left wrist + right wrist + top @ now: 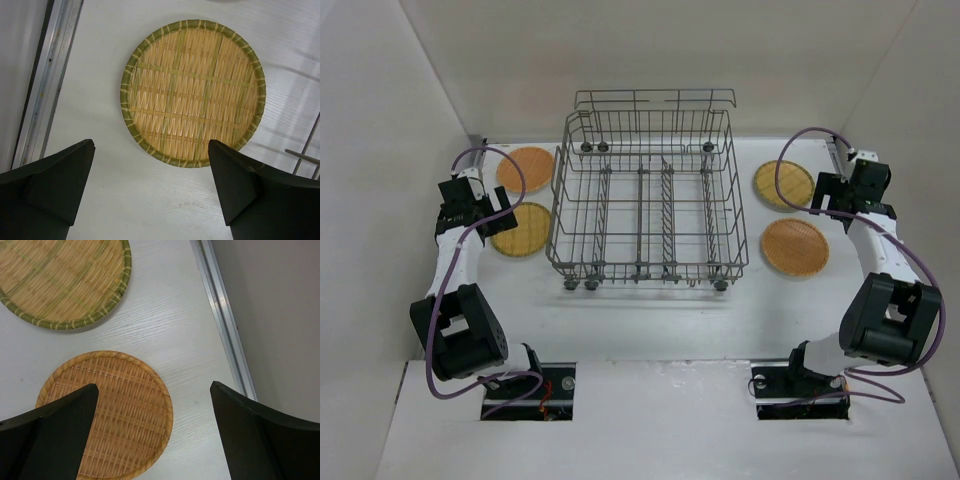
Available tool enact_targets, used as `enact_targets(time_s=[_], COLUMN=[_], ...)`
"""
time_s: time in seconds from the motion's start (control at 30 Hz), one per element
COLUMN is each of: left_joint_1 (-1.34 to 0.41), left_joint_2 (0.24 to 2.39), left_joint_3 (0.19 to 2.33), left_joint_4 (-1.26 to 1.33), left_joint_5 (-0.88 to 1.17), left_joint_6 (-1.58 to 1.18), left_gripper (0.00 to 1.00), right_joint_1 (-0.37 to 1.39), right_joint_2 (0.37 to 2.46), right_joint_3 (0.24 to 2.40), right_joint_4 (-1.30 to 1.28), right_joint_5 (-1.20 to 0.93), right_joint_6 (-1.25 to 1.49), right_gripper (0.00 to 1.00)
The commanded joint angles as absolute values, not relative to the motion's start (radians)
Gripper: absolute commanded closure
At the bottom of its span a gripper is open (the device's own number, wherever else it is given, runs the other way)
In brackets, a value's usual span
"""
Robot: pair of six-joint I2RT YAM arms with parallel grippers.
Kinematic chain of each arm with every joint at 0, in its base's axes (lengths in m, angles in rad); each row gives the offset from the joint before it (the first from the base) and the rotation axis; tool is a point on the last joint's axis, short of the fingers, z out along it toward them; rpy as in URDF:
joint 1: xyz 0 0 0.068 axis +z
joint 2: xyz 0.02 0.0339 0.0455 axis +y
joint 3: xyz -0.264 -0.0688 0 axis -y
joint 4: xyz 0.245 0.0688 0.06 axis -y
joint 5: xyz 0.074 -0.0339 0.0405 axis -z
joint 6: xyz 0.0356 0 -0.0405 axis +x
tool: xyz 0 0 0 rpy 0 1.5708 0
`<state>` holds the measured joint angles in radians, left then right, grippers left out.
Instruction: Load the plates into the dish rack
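The grey wire dish rack (645, 200) stands mid-table with no plate in it. Two plates lie flat to its left: an orange one (525, 168) and a yellow-tan one (520, 230). Two lie to its right: a yellow one (782, 185) and an orange one (795, 247). My left gripper (482, 207) is open and empty, just short of a green-rimmed woven plate (193, 92). My right gripper (838, 195) is open and empty. Its left finger hangs over the orange plate (107, 410), and the green-rimmed plate (60, 280) lies beyond.
A metal rail runs along the table's left edge (47, 85) and its right edge (222, 315), close to each gripper, with the enclosure walls behind. A rack wire (305, 155) shows at the right of the left wrist view.
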<state>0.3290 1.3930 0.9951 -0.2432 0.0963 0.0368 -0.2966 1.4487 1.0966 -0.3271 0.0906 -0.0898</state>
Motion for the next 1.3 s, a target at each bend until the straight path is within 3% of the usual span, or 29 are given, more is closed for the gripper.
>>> enact_targets(time_s=[0.0, 0.4, 0.7, 0.73, 0.83, 0.93, 1.07, 1.17, 1.27], left_joint_1=[0.331, 0.328, 0.305, 0.300, 0.292, 0.291, 0.289, 0.283, 0.274], left_joint_2=[1.381, 1.391, 1.376, 1.371, 1.358, 1.345, 1.332, 1.327, 1.318], left_joint_3=[1.025, 1.034, 1.040, 1.040, 1.049, 1.058, 1.068, 1.075, 1.075], left_joint_4=[-0.227, -0.227, -0.238, -0.245, -0.268, -0.291, -0.324, -0.347, -0.357], left_joint_5=[0.095, 0.095, 0.087, 0.086, 0.083, 0.078, 0.077, 0.068, 0.055], left_joint_6=[0.048, 0.064, 0.100, 0.107, 0.130, 0.146, 0.163, 0.166, 0.170], left_gripper=[0.00, 0.00, 0.00, 0.00, 0.00, 0.00, 0.00, 0.00, 0.00], right_joint_1=[-0.292, -0.318, -0.358, -0.372, -0.416, -0.452, -0.489, -0.498, -0.501], right_joint_2=[1.400, 1.394, 1.512, 1.554, 1.661, 1.759, 1.891, 2.000, 2.091], right_joint_3=[1.094, 1.117, 1.290, 1.333, 1.449, 1.546, 1.676, 1.785, 1.854], right_joint_4=[-0.248, -0.291, -0.340, -0.369, -0.426, -0.449, -0.500, -0.589, -0.663], right_joint_5=[0.103, -0.003, -0.133, -0.182, -0.297, -0.398, -0.474, -0.514, -0.571], right_joint_6=[-0.078, -0.156, -0.088, -0.062, 0.032, 0.118, 0.205, 0.213, 0.225], right_gripper=[0.00, 0.00, 0.00, 0.03, 0.33, 0.42, 0.29, 0.12, 0.14])
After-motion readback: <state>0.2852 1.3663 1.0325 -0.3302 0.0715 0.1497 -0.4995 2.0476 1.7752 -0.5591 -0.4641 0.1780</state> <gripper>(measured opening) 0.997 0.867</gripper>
